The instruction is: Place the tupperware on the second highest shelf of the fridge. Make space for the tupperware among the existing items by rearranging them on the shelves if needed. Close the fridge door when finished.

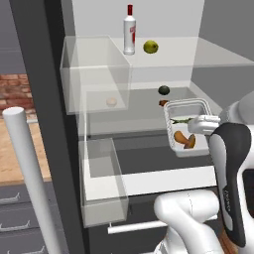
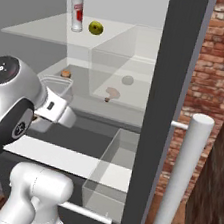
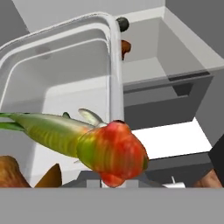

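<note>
The fridge (image 1: 54, 124) stands open, showing its white interior. On the top shelf (image 1: 208, 58) stand a white bottle with a red cap (image 1: 129, 30) and a yellow-green fruit (image 1: 151, 47). The second highest shelf (image 1: 139, 106) carries a dark green fruit (image 1: 164, 90) and a beige ball (image 1: 111, 101). My gripper (image 1: 192, 124) is shut on the right rim of the tupperware (image 1: 184, 130), held level at that shelf's right front. I cannot tell whether it rests on the glass. In the hand view the tupperware rim (image 3: 113, 65) runs up from my hand, with a green-red food piece (image 3: 96, 146) inside.
Clear door bins (image 1: 94, 74) (image 1: 101, 183) hang on the left door, close to the shelf's left side. The right door also holds bins (image 2: 123, 65). Long white handles (image 1: 25, 163) (image 2: 180, 179) stick out from both doors. A small orange-brown item (image 1: 163, 103) lies just behind the tub.
</note>
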### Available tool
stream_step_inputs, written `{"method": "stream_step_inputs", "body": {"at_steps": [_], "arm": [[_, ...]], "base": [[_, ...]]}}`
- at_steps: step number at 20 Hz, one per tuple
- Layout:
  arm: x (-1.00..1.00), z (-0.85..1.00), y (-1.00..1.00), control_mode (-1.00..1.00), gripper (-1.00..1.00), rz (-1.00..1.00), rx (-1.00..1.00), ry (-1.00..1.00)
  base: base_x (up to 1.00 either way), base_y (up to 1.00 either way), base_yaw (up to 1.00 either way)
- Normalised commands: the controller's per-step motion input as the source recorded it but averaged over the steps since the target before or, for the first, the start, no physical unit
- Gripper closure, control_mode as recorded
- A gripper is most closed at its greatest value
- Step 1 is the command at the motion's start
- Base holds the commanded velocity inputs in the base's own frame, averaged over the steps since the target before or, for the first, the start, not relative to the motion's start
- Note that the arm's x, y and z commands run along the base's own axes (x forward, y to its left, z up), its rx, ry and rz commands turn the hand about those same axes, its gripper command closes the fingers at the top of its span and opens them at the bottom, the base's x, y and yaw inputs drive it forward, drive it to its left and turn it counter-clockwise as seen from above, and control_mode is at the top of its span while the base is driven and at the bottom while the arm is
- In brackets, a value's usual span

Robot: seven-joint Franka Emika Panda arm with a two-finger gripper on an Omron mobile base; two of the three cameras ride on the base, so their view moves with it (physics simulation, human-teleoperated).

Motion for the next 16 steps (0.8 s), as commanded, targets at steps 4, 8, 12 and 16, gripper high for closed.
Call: {"method": "stream_step_inputs", "body": {"at_steps": [4,8,12,16], "arm": [[0.46,-0.44,0.01,-1.00,1.00,0.02,0.00,0.00],[0.47,-0.36,0.16,-1.00,1.00,0.00,0.00,0.00],[0.47,-0.12,0.31,-1.00,1.00,-0.02,0.00,0.00],[0.36,0.00,0.34,-1.00,1.00,-0.06,0.00,0.00]], "base": [[0.00,0.00,0.00],[0.00,0.00,0.00],[0.00,0.00,0.00],[0.00,0.00,0.00]]}}
